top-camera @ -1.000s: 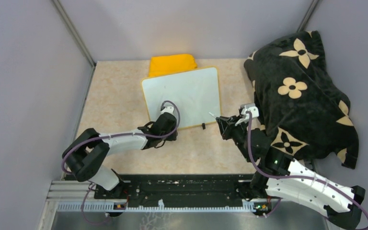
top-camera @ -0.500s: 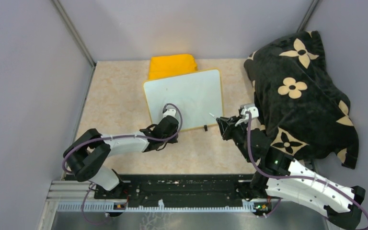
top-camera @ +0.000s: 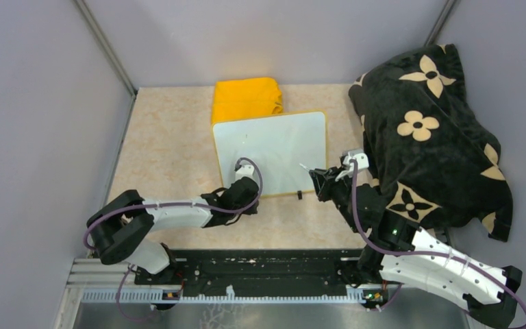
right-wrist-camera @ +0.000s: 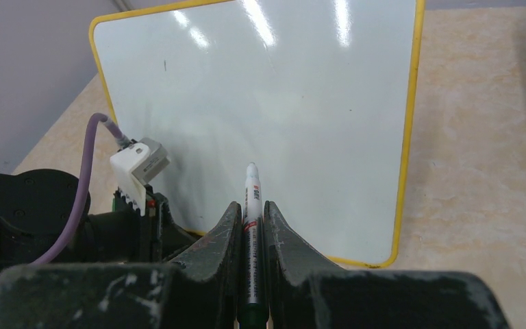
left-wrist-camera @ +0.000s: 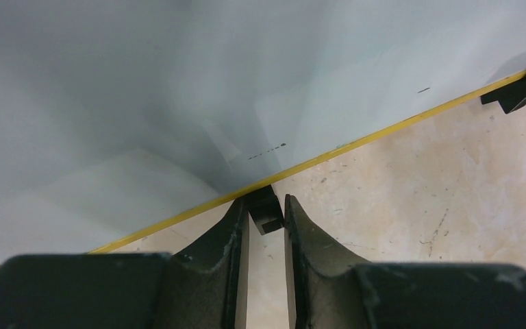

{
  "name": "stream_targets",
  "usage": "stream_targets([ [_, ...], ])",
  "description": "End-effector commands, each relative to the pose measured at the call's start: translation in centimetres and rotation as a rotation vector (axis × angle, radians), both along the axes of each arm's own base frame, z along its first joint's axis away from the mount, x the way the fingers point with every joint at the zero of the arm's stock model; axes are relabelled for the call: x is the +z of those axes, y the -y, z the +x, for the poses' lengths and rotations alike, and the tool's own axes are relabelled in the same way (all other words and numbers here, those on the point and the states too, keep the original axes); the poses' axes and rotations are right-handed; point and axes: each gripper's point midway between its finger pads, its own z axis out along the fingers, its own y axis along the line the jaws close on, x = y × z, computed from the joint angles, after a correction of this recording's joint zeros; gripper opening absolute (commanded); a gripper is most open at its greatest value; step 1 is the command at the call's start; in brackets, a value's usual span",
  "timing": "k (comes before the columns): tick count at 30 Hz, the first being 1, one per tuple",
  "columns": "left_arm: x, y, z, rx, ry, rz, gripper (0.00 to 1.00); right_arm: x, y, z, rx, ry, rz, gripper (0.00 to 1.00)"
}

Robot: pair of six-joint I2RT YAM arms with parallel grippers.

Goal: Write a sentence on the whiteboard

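Left claw (left-wrist-camera: 266,204) first: you've got the fingers pulled in tight on the little black clip (left-wrist-camera: 263,214) that sticks out from the near edge of the board (top-camera: 274,147). There's 1 finger on each side of it, so that's a pinch on the clip, not on the board itself. In your left wrist cam the yellow rim runs diagonally just past the fingertips. The 2nd clip (left-wrist-camera: 520,90) sits further along the same edge, off to the right.

Your right claw (right-wrist-camera: 250,209) is clamped on a marker (right-wrist-camera: 253,219). The barrel lies along the gap between the fingers, and the white tip points away from the wrist, out over the near right part of the board. Honestly can't tell if the tip is touching the surface or hanging just above it.

The board sits with its far edge raised around the middle of the bench (top-camera: 164,144), skewed a bit rather than square to your arms. Its face reads plain white with a couple of tiny dark specks.

A folded yellow cloth (top-camera: 246,96) sits at the board's far left edge. Whether it's touching or tucked slightly under, I can't tell. A black blanket (top-camera: 431,123) with cream flowers is heaped on the right, just beside the board, and your right arm reaches in alongside it.
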Motion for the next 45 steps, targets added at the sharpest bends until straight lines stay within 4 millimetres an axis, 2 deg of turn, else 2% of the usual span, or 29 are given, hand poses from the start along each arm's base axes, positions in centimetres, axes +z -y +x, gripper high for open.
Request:
stream_targets([
  [1,-1.2,0.7,-2.0,0.020,-0.072,-0.038,0.00,1.4,-0.6,-0.1,0.015,0.020,0.053,0.00],
  [5,-1.3,0.8,-2.0,0.058,-0.082,-0.055,0.00,1.5,-0.7,-0.1,0.019,0.017,0.050,0.00],
  [12,-0.8,0.5,-2.0,0.065,-0.077,-0.058,0.31,1.6,-0.4,-0.1,0.013,0.017,0.050,0.00],
  [16,0.2,0.4,-2.4,0.058,-0.076,-0.076,0.44,1.8,-0.5,-0.1,0.018,0.019,0.053,0.00],
  [19,1.5,0.1,-2.8,0.050,-0.074,-0.102,0.53,2.2,-0.6,-0.2,0.024,0.024,0.059,0.00],
  [23,3.8,-0.7,-3.5,0.046,-0.062,-0.142,0.60,3.2,-0.9,-0.4,0.048,0.037,0.069,0.00],
  [28,8.8,-3.1,-3.3,0.067,0.075,-0.222,0.64,4.9,-1.4,-1.0,0.101,0.073,0.116,0.00],
  [30,11.3,-4.4,-2.5,0.084,0.185,-0.241,0.68,5.8,-1.7,-1.3,0.126,0.097,0.133,0.00],
  [32,14.1,-5.9,-1.6,0.088,0.315,-0.224,0.78,6.5,-2.1,-1.4,0.149,0.119,0.141,0.00],
  [36,18.1,-8.0,0.2,0.089,0.478,-0.124,0.88,7.3,-2.8,-1.1,0.160,0.136,0.125,0.00],
  [40,19.6,-9.9,3.3,0.106,0.481,-0.082,0.91,7.4,-3.6,-0.7,0.164,0.135,0.116,0.00],
  [42,19.6,-10.9,5.1,0.113,0.427,-0.160,0.91,7.2,-3.9,-0.6,0.168,0.127,0.113,0.00],
  [45,20.2,-11.2,6.6,0.081,0.356,-0.290,0.91,7.2,-4.1,-0.6,0.173,0.124,0.113,0.00],
])
